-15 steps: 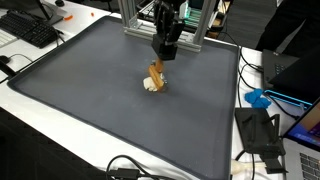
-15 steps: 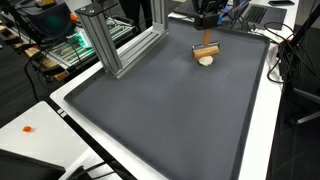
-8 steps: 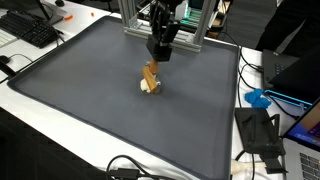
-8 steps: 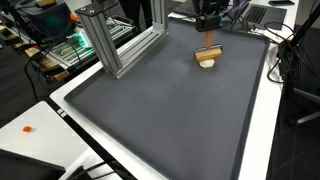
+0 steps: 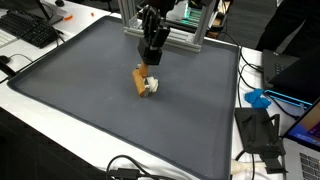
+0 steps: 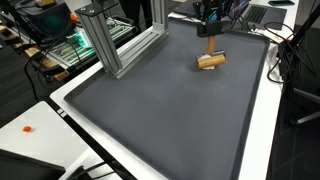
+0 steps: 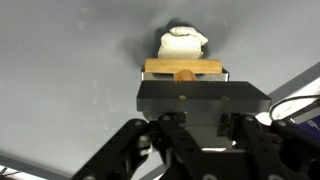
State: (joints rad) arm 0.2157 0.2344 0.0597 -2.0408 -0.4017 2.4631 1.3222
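Observation:
My gripper [image 5: 148, 60] hangs over the far part of the dark grey mat [image 5: 80, 100], shut on the thin handle of a wooden tool [image 5: 141, 79]. In both exterior views the tool's wooden head [image 6: 211, 61] sits low at the mat, below the gripper [image 6: 210, 32]. A white lump [image 5: 153, 87] shows at the head's side. In the wrist view the wooden head [image 7: 185, 68] and the white end [image 7: 183, 43] lie just beyond the black gripper [image 7: 190, 95]. The fingertips are hidden behind the gripper's own body there.
An aluminium frame [image 5: 175, 30] stands at the mat's far edge, close behind the gripper, and appears again as the frame [image 6: 120, 45]. A keyboard [image 5: 30, 30], a blue object [image 5: 258, 98] and cables [image 5: 130, 168] lie off the mat. An orange spot [image 6: 28, 129] marks the white table.
The gripper has shifted sideways across the mat, away from the frame's middle, taking the tool with it. The wooden head has swung and now hides most of the white end in an exterior view.

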